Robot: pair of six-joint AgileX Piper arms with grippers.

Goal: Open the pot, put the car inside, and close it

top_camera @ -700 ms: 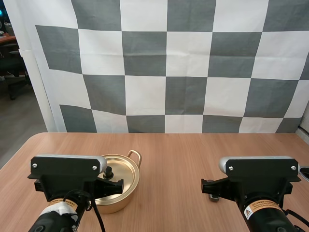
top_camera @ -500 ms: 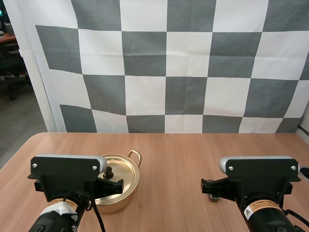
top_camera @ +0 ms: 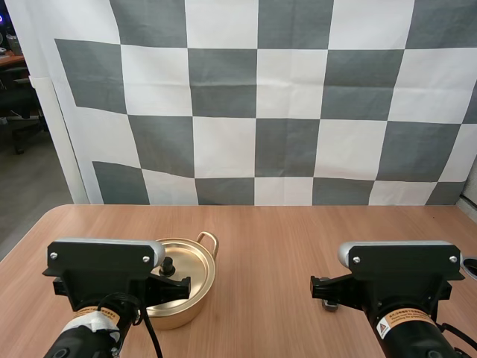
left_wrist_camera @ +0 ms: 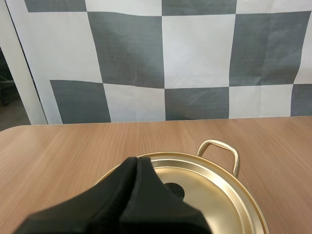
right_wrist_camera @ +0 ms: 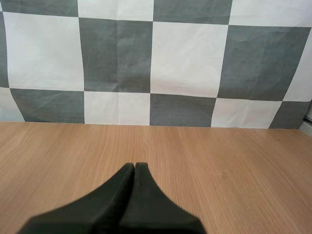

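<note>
You've got bright, even light right across the table (top_camera: 283,239), soft and seemingly from above, with no hard shadow edges. In the high view the pot (top_camera: 201,287) throws only a faint, short shadow at its base. On the left wrist view, the lid (left_wrist_camera: 214,195) picks up a gentle golden sheen, brighter along the rim, and nothing burns out to white. Your left gripper (left_wrist_camera: 136,159) reads as a matte black wedge, fingers pressed together, with almost no detail in the dark. It's the same for the right gripper (right_wrist_camera: 134,165), and the table beyond it is lit warm and flat.
</note>
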